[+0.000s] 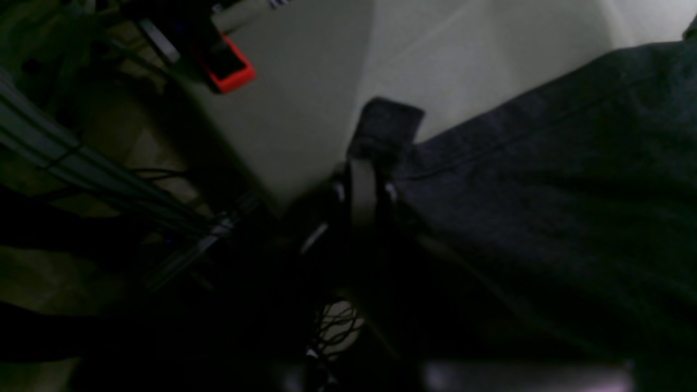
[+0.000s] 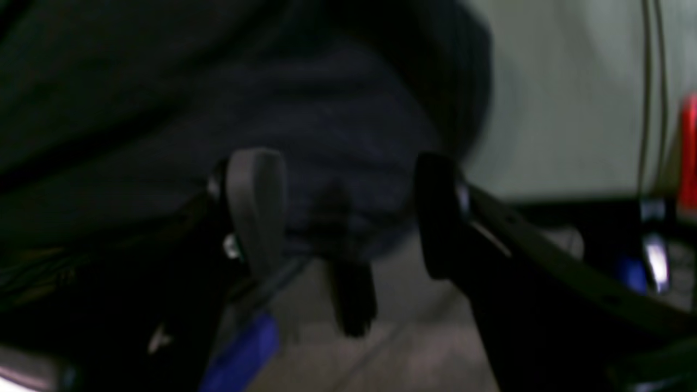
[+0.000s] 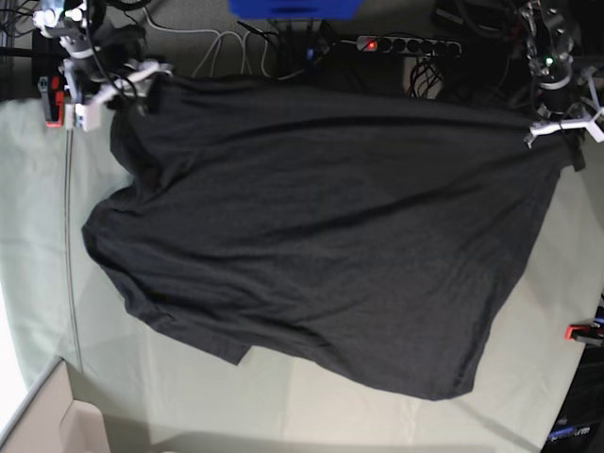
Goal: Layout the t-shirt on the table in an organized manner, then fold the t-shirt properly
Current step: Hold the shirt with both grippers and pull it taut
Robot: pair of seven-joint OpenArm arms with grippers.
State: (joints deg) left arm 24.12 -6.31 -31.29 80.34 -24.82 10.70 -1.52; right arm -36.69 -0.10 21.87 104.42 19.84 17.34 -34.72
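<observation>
The t-shirt (image 3: 321, 236) is spread across the table (image 3: 28, 245), top edge lifted. Left gripper (image 1: 364, 179) is clenched on a corner; right gripper (image 2: 337, 212) looks spread apart around cloth. Probably best to clamp it, then tug both corners evenly.

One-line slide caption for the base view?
Both arms are at the far corners of the charcoal t-shirt, stretched over the pale green table; left gripper closed, right gripper still open.
</observation>
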